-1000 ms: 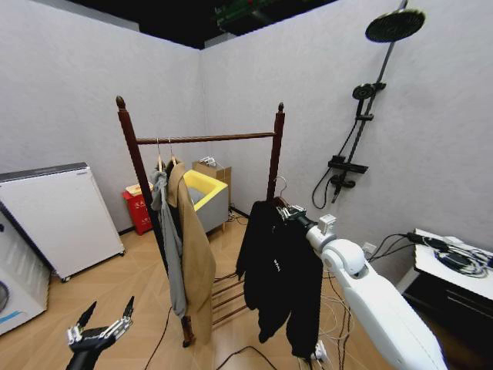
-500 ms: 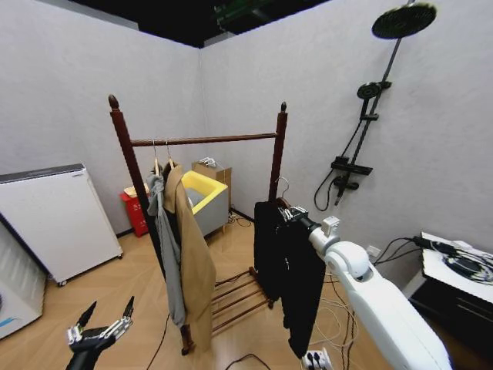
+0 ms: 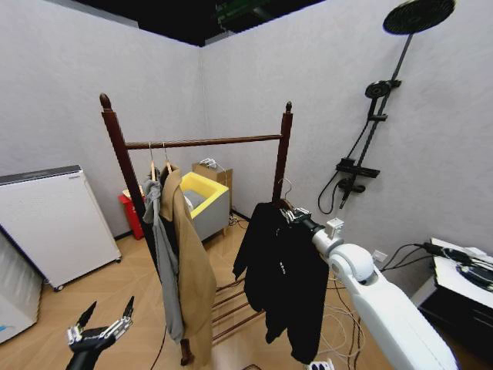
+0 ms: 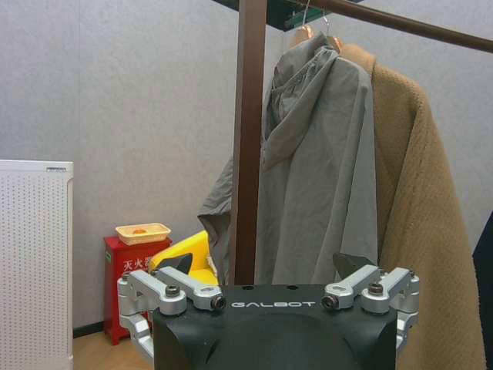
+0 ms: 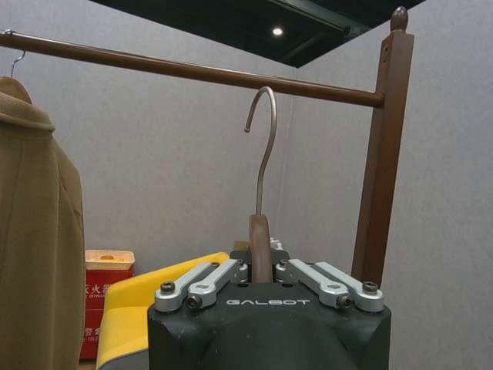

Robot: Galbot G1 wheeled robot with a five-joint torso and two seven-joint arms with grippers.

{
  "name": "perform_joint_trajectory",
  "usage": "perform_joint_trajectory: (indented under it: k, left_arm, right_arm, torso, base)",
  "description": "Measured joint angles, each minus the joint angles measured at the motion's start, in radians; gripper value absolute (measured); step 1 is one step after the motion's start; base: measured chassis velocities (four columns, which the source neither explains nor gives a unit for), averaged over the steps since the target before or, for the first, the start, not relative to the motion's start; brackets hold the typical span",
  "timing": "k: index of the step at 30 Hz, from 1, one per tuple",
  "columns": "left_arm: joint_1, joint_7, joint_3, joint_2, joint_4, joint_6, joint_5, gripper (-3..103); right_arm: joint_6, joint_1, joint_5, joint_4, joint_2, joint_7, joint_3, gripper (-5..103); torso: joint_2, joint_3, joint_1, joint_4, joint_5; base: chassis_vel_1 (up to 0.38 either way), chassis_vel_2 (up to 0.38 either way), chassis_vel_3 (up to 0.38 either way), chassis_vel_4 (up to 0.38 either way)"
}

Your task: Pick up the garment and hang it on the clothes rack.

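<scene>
The garment [image 3: 282, 274], a black jacket on a hanger, dangles from my right gripper [image 3: 296, 215], which is raised just right of the clothes rack [image 3: 202, 142]. In the right wrist view that gripper [image 5: 260, 268] is shut on the hanger's wooden neck. The metal hook [image 5: 263, 139] stands upright below and in front of the top rail [image 5: 192, 71], apart from it, near the right upright [image 5: 384, 162]. My left gripper [image 3: 101, 331] hangs low at the left, open and holding nothing. Seen from the left wrist, the left gripper [image 4: 262, 271] faces the rack's left upright [image 4: 250, 131].
A grey hooded top [image 3: 159, 231] and a long tan coat [image 3: 192, 262] hang at the rail's left end. Behind the rack stand a yellow-and-grey armchair [image 3: 206, 194] and a red cabinet [image 3: 133, 210]. A white appliance [image 3: 46, 223] is at left, a shower fitting [image 3: 362, 154] on the right wall, cables on the floor.
The whole head picture has shifted, so the camera moved; the rack looks nearer. The jacket has swung round under the right gripper and shows broad again. The left gripper is unchanged.
</scene>
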Motion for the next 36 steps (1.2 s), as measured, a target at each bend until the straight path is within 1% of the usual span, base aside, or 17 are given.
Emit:
perform_joint_trajectory:
  k: [8, 15, 19, 22, 23, 24, 26, 27, 28, 29, 30, 32, 33, 35, 36]
  left_arm:
    - [0.000, 0.000, 0.000, 0.000, 0.000, 0.000, 0.000, 100]
    - [0.000, 0.000, 0.000, 0.000, 0.000, 0.000, 0.000, 100]
    - [0.000, 0.000, 0.000, 0.000, 0.000, 0.000, 0.000, 100]
    - [0.000, 0.000, 0.000, 0.000, 0.000, 0.000, 0.000, 100]
    - [0.000, 0.000, 0.000, 0.000, 0.000, 0.000, 0.000, 100]
    - [0.000, 0.000, 0.000, 0.000, 0.000, 0.000, 0.000, 100]
    - [0.000, 0.000, 0.000, 0.000, 0.000, 0.000, 0.000, 100]
    - [0.000, 0.000, 0.000, 0.000, 0.000, 0.000, 0.000, 100]
    - [0.000, 0.000, 0.000, 0.000, 0.000, 0.000, 0.000, 100]
    - [0.000, 0.000, 0.000, 0.000, 0.000, 0.000, 0.000, 100]
    - [0.000, 0.000, 0.000, 0.000, 0.000, 0.000, 0.000, 100]
    - [0.000, 0.000, 0.000, 0.000, 0.000, 0.000, 0.000, 100]
    - [0.000, 0.000, 0.000, 0.000, 0.000, 0.000, 0.000, 100]
    - [0.000, 0.000, 0.000, 0.000, 0.000, 0.000, 0.000, 100]
    - [0.000, 0.000, 0.000, 0.000, 0.000, 0.000, 0.000, 100]
  right_arm:
    - [0.007, -0.044, 0.010, 0.014, -0.016, -0.026, 0.055, 10]
    - [0.002, -0.057, 0.017, 0.034, -0.022, -0.029, 0.064, 10]
    - [-0.008, -0.059, 0.025, 0.072, -0.025, -0.012, 0.064, 10]
    - [-0.045, -0.050, 0.061, 0.136, -0.032, 0.037, 0.064, 10]
    - [-0.045, -0.050, 0.061, 0.136, -0.032, 0.037, 0.064, 10]
    - [-0.072, -0.022, 0.092, 0.168, -0.038, 0.072, 0.058, 10]
    - [-0.103, 0.052, 0.136, 0.182, -0.048, 0.124, 0.030, 10]
    - [-0.103, 0.052, 0.136, 0.182, -0.048, 0.124, 0.030, 10]
    - [-0.112, 0.084, 0.148, 0.181, -0.052, 0.139, 0.017, 10]
    - [-0.133, 0.146, 0.168, 0.171, -0.058, 0.164, -0.013, 10]
    - [-0.133, 0.146, 0.168, 0.171, -0.058, 0.164, -0.013, 10]
    - [-0.163, 0.242, 0.210, 0.131, -0.064, 0.198, -0.074, 10]
    - [-0.163, 0.242, 0.210, 0.131, -0.064, 0.198, -0.074, 10]
    - [-0.186, 0.334, 0.245, 0.089, -0.062, 0.227, -0.141, 10]
    - [-0.186, 0.334, 0.245, 0.089, -0.062, 0.227, -0.141, 10]
  torso:
    - [0.000, 0.000, 0.000, 0.0000, 0.0000]
    - [0.000, 0.000, 0.000, 0.0000, 0.0000]
    - [0.000, 0.000, 0.000, 0.0002, 0.0000]
    - [0.000, 0.000, 0.000, 0.0004, 0.0000]
    - [0.000, 0.000, 0.000, 0.0004, 0.0000]
    - [0.000, 0.000, 0.000, 0.0003, -0.0001]
    - [0.000, 0.000, 0.000, 0.0001, -0.0002]
    - [0.000, 0.000, 0.000, 0.0001, -0.0002]
    - [0.000, 0.000, 0.000, -0.0001, -0.0002]
    - [0.000, 0.000, 0.000, -0.0001, -0.0005]
    - [0.000, 0.000, 0.000, -0.0001, -0.0005]
    - [0.000, 0.000, 0.000, 0.0002, 0.0000]
    - [0.000, 0.000, 0.000, 0.0002, 0.0000]
    - [0.000, 0.000, 0.000, 0.0001, -0.0002]
    - [0.000, 0.000, 0.000, 0.0001, -0.0002]
  base:
    - [-0.052, 0.106, 0.113, -0.048]
    - [0.010, 0.118, 0.110, 0.001]
    - [0.066, 0.107, 0.103, 0.054]
    - [0.095, 0.077, 0.084, 0.093]
    - [0.077, 0.069, 0.079, 0.112]
    - [0.058, 0.018, 0.050, 0.080]
    - [0.016, 0.000, 0.013, 0.040]
    - [0.000, 0.000, 0.000, 0.000]
    - [0.000, 0.000, 0.000, 0.000]
    - [0.000, 0.000, 0.000, 0.000]
    - [0.000, 0.000, 0.000, 0.000]
    - [0.000, 0.000, 0.000, 0.000]
    - [0.000, 0.000, 0.000, 0.000]
    - [0.000, 0.000, 0.000, 0.000]
    - [0.000, 0.000, 0.000, 0.000]
